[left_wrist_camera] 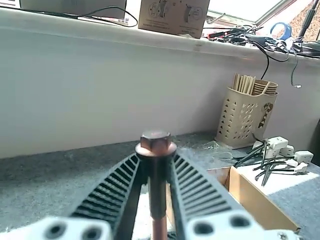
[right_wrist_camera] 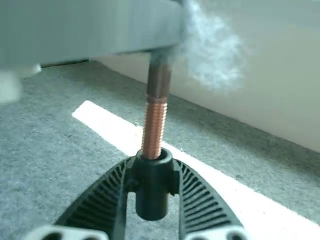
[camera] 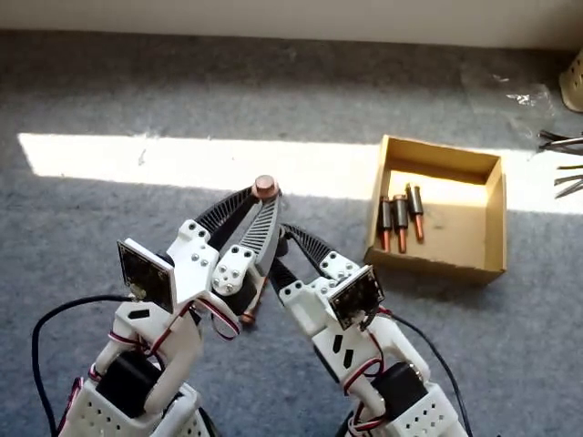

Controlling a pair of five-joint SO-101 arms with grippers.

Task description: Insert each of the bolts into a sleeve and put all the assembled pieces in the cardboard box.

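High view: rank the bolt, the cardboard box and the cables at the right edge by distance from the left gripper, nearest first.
1. Bolt: clamped in the left gripper itself.
2. Cardboard box: on the carpet, to the right of the arms.
3. Cables: far right edge, beyond the box.

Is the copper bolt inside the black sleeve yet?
Partly in: the copper bolt has its tip in the black cylindrical sleeve; its thread shows above the mouth.

Box (camera: 437, 264): top open, three pieces (camera: 401, 218) along its left wall, rest of floor bare; left of box the left gripper (camera: 262, 194) clamping a bolt (camera: 264, 187) and right gripper (camera: 279, 238) clamping a sleeve (right_wrist_camera: 150, 187) block the way; carpet (camera: 410, 91) behind box free; cables (camera: 560, 141) right of box.
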